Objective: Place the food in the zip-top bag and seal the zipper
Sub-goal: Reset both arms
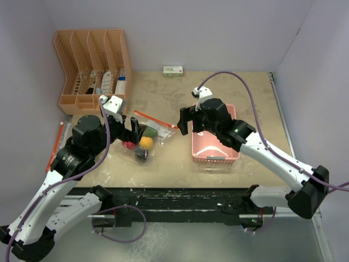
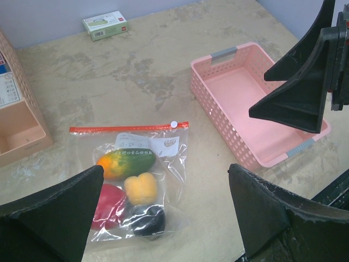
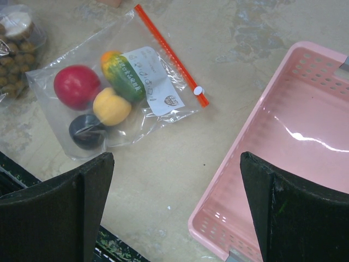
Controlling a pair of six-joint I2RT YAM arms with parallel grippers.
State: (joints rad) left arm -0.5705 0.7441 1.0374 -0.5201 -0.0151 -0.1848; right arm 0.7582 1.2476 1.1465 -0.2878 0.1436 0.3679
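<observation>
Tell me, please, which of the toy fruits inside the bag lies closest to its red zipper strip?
The green-orange mango: it lies just under the red zipper strip, while the red apple, yellow lemon and dark ball sit deeper in the bag.

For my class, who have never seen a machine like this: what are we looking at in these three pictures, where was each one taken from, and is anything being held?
Two robot arms are bolted at a table's near edge. The overhead picture shows both; the other two come from cameras on each wrist, the dark shapes being that hand's own fingers. On the table lies a clear zip-top bag holding a red apple, yellow lemon, green-orange mango and dark ball. Beside it stands an empty pink basket. An orange rack sits at the back. The left hand and right hand are both open, holding nothing.
</observation>
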